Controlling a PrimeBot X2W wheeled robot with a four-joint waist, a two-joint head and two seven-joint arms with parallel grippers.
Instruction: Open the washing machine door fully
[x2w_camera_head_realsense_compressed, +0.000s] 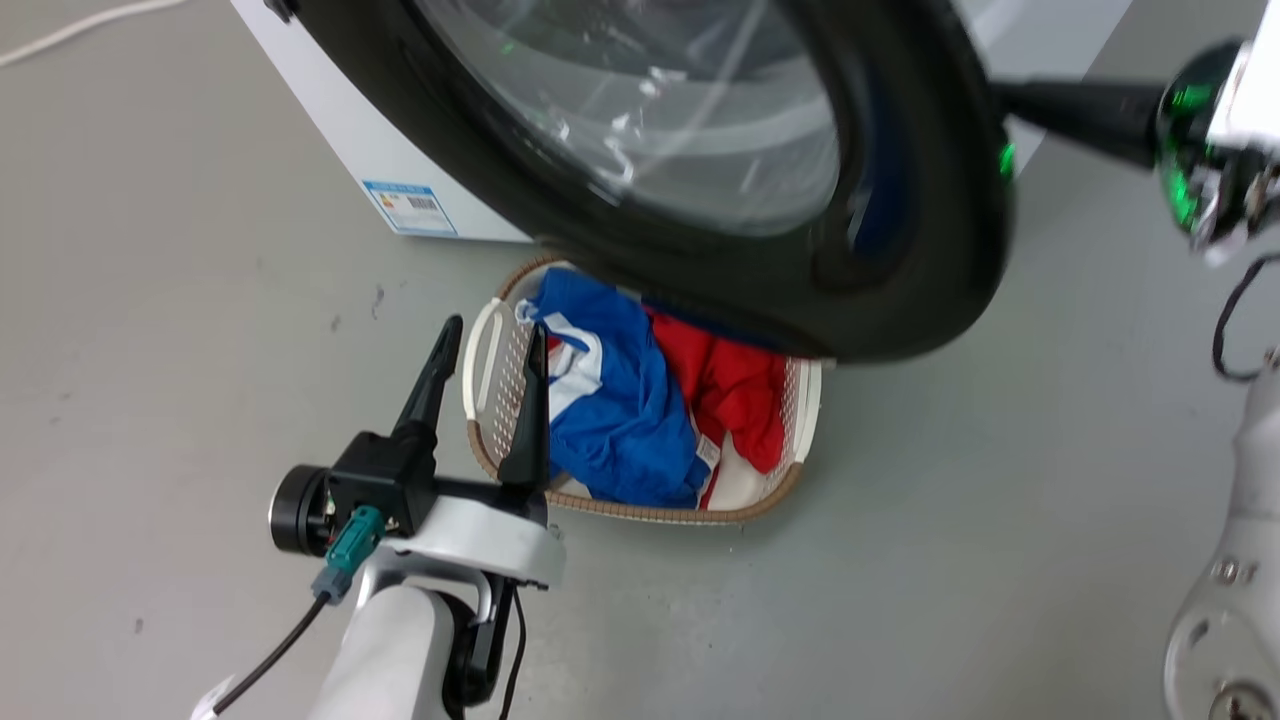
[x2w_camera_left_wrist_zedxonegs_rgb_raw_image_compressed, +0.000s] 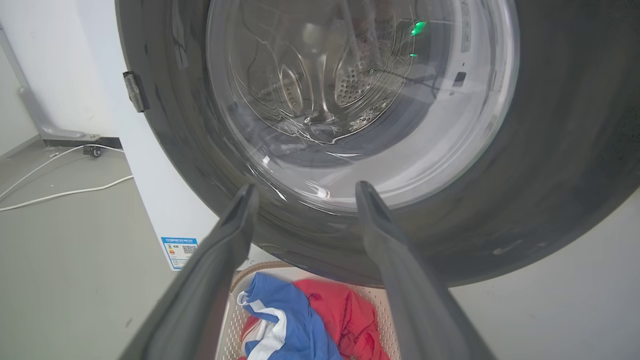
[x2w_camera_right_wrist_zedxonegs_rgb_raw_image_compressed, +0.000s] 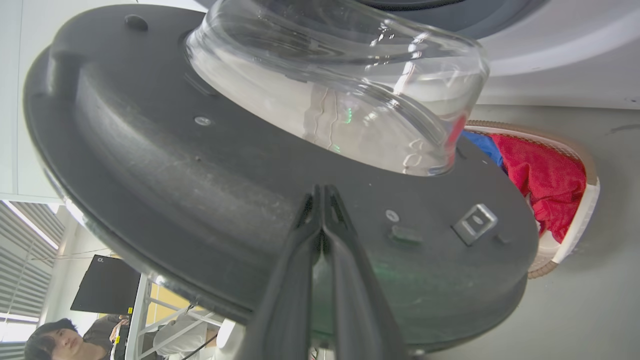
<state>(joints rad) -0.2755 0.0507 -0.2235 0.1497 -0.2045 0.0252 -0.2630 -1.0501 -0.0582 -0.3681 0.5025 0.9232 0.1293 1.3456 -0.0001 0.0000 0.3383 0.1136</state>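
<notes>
The opening push looks under way. The washing machine door (x2w_camera_head_realsense_compressed: 900, 250) stands part-way out from the washing machine (x2w_camera_head_realsense_compressed: 340, 130), above the laundry basket (x2w_camera_head_realsense_compressed: 805, 400). The right end effector (x2w_camera_right_wrist_zedxonegs_rgb_raw_image_compressed: 320, 192), fingers pressed together, seems to touch the door's inner face. The left end effector (x2w_camera_head_realsense_compressed: 495, 330) hangs spread before the door's glass. The next move probably calls for pushing the door wider.

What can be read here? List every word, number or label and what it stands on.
No text is legible.
Blue label sticker on the washing machine: print and square code, too small to read.
Strip of print seen through the washing machine door glass: blurred.
White mark on the black panel: too small.
</notes>
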